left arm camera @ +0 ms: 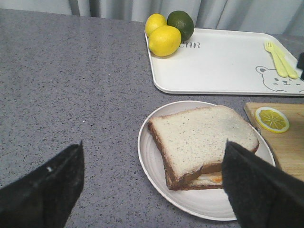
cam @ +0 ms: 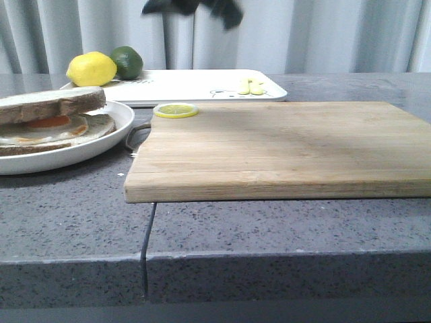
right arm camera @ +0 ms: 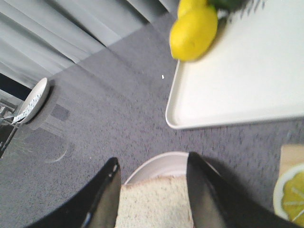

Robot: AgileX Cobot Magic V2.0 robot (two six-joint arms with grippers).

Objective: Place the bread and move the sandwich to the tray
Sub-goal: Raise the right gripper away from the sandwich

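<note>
The left gripper (left arm camera: 152, 190) has broad, matte black fingers (left arm camera: 45, 190) with a rough, felt-like surface and one small pale speck. The right gripper (right arm camera: 152, 190) has smoother, glossier black fingers (right arm camera: 209, 194), tapering to rounded tips.

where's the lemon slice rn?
The lemon slice lies flat on the far left corner of the wooden board in the front view, between the plate with the sandwich and the white tray.

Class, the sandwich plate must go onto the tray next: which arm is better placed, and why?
Probably the left: its open claw is still high up, but its view takes in the plate holding the sandwich, with the tray just beyond. The right claw, also high up, has only part of the plate and bread in view.
</note>
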